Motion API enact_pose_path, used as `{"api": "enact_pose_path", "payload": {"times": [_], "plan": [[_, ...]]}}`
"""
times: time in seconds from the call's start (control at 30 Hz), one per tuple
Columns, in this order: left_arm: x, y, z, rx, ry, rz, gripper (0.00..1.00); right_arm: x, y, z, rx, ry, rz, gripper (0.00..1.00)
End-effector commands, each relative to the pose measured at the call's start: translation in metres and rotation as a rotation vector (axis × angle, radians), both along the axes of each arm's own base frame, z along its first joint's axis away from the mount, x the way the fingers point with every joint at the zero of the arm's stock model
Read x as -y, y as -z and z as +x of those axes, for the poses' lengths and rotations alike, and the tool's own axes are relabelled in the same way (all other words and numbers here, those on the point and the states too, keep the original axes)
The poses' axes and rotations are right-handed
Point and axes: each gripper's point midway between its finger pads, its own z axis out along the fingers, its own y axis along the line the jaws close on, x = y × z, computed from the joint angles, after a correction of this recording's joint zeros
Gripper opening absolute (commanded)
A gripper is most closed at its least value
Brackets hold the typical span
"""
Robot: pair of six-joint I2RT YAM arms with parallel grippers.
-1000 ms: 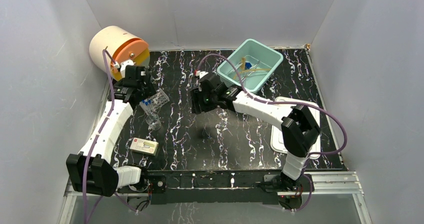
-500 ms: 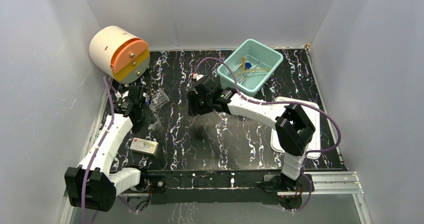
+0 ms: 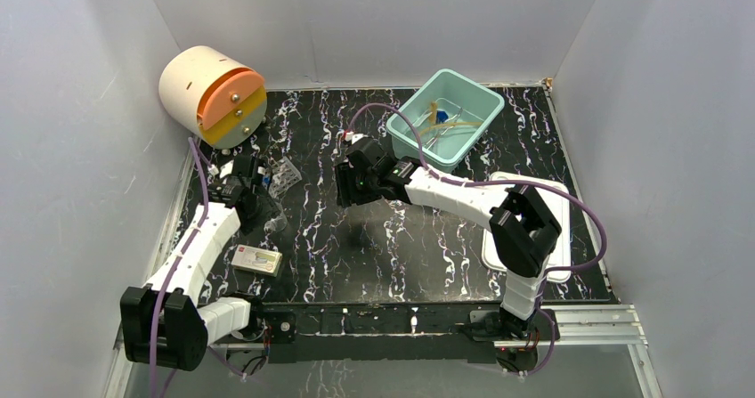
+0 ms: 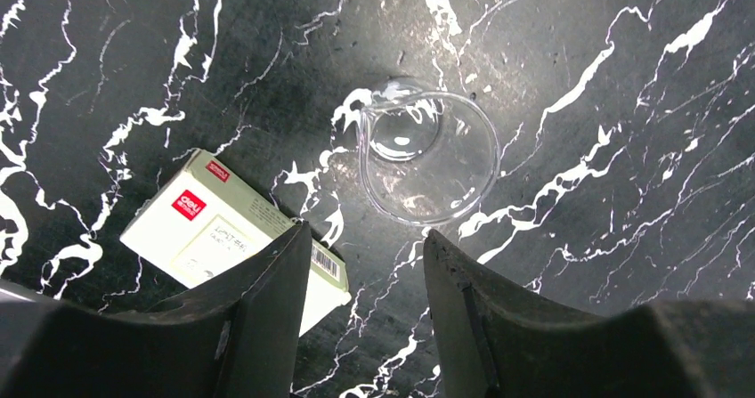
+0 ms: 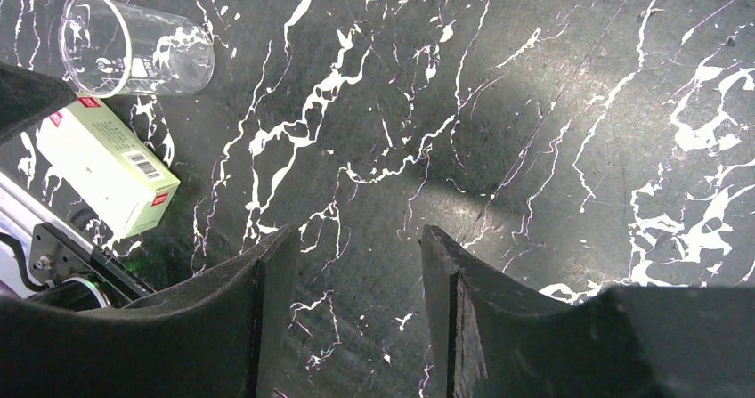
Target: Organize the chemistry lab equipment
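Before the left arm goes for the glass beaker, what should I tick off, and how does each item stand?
1. Left gripper open with nothing between its jaws: ok.
2. Beaker between the jaws: not ok; in the left wrist view it sits beyond the fingertips.
3. Beaker apart from the box: ok; there is a gap between them.
4. Right gripper open, empty and away from the beaker: ok.
5. Room left in the teal tub: cannot tell; it already holds items.
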Motion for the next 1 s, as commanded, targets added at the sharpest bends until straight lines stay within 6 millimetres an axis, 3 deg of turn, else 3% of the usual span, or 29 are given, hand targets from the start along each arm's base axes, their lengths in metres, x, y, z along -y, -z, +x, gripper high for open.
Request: {"api": "enact_pose_path", "payload": {"times": [0.0, 0.23, 0.53, 0.63, 0.73, 0.83, 0.9, 0.97], "plan": [[-0.015, -0.001, 0.004, 0.033, -0.042, 0.061, 0.48, -0.003, -0.016, 0.005, 0.036, 0.018, 0.041, 0.60], [-0.012, 0.015, 0.020, 0.044, -0.009, 0.041, 0.47, -0.005, -0.015, 0.006, 0.031, 0.010, 0.037, 0.60], [-0.014, 0.021, 0.025, 0.030, 0.026, 0.048, 0.16, -0.003, -0.015, 0.006, 0.037, 0.011, 0.031, 0.60], [-0.009, 0.015, 0.025, 0.035, 0.065, 0.031, 0.05, -0.004, -0.020, 0.007, 0.063, -0.012, 0.036, 0.60], [0.007, 0.006, 0.026, 0.054, 0.159, -0.035, 0.00, -0.012, -0.037, 0.007, 0.147, -0.115, 0.087, 0.62], [0.030, -0.005, 0.028, 0.089, 0.267, -0.136, 0.00, -0.032, -0.056, -0.017, 0.202, -0.351, 0.198, 0.65], [0.060, -0.021, 0.032, 0.173, 0.360, -0.280, 0.00, -0.044, -0.066, -0.030, 0.325, -0.427, 0.180, 0.83], [0.075, -0.033, 0.036, 0.236, 0.420, -0.342, 0.00, -0.054, -0.069, -0.033, 0.345, -0.430, 0.200, 0.88]]}}
